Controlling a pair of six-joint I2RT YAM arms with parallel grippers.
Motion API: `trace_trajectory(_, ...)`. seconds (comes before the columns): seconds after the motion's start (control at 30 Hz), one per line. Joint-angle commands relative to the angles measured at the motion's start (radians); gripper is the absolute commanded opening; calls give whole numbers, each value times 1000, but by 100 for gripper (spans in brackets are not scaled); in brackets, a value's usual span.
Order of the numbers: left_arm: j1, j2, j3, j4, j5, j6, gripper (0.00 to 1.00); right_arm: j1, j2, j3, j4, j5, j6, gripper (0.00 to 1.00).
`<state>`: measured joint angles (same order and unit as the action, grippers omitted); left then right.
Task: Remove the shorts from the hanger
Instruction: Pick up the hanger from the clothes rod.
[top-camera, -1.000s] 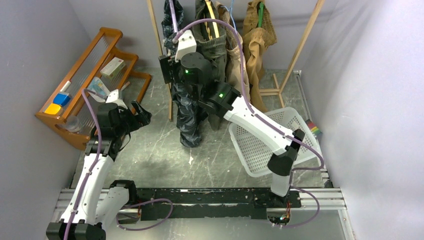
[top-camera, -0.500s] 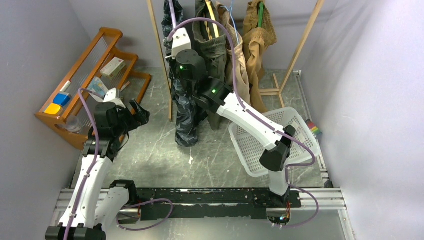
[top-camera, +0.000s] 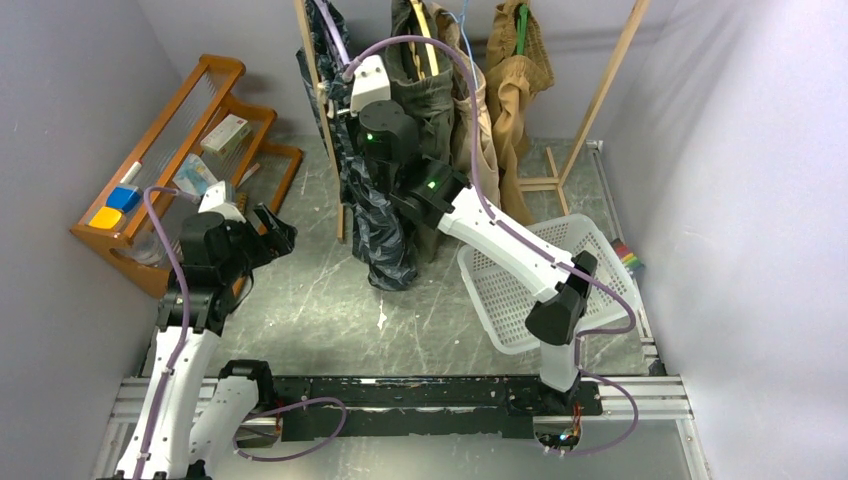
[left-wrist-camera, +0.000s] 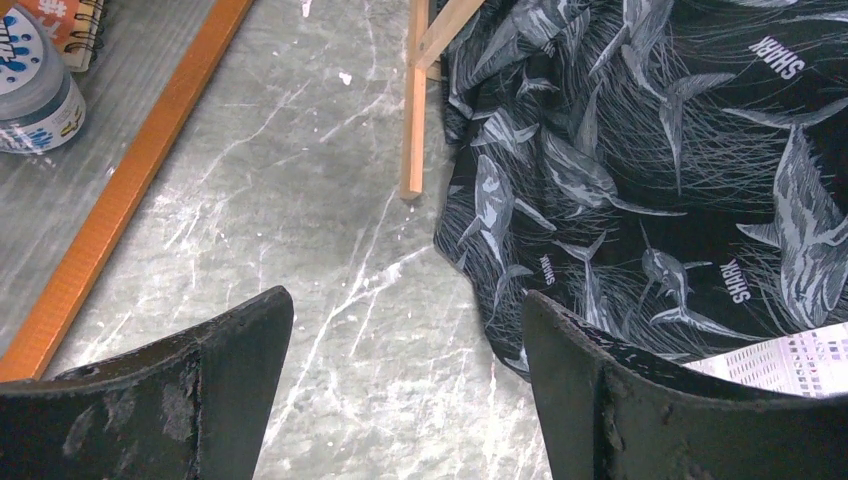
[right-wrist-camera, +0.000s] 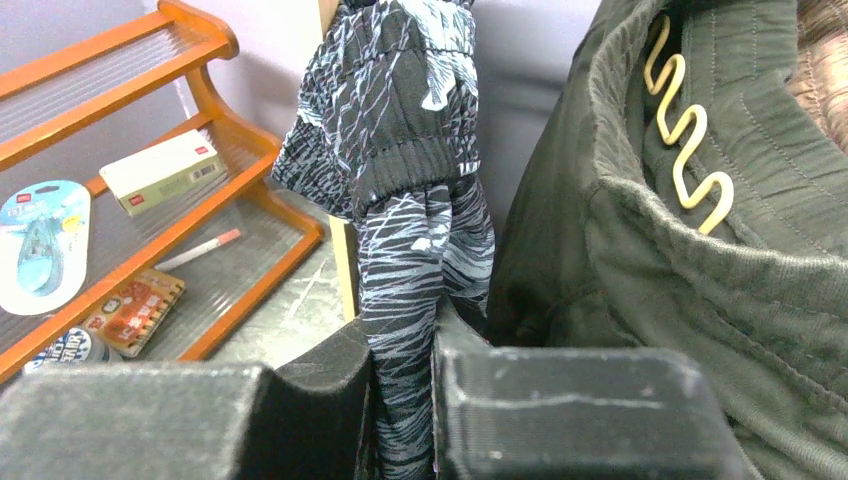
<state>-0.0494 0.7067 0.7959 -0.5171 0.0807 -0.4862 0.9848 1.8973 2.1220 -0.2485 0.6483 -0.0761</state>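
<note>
Navy shorts: dark ground, pale grey shark print, white "SHARK" lettering. Olive shorts: plain green; beige shorts: plain light beige; tan-brown shorts: plain. Tabletop: grey marble, white veining; shelf: orange wood; basket: white lattice.

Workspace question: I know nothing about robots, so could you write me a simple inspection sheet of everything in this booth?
Surface: grey marbled tabletop, marked with pale flecks.
Job's things: navy printed shorts, olive shorts, beige shorts and tan-brown shorts all hang on the wooden rack.
Clutter: orange shelf holding small packets; white basket at the right.
Claws: left claw open, holding nothing; right claw shut on the navy printed shorts below the waistband.
Cables: purple cable arcs past the hanging shorts; another runs along the left arm.
Surroundings: plain pale walls.
</note>
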Motion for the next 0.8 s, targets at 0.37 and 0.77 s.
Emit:
trace_trajectory(0.37,-1,-33,4,-17,0,-21,89,8,56,130,130,107,23,0)
trace_trajectory(0.77,-1,-7,-22,43,6,-22,89,34,12,100,187,162,-15,0)
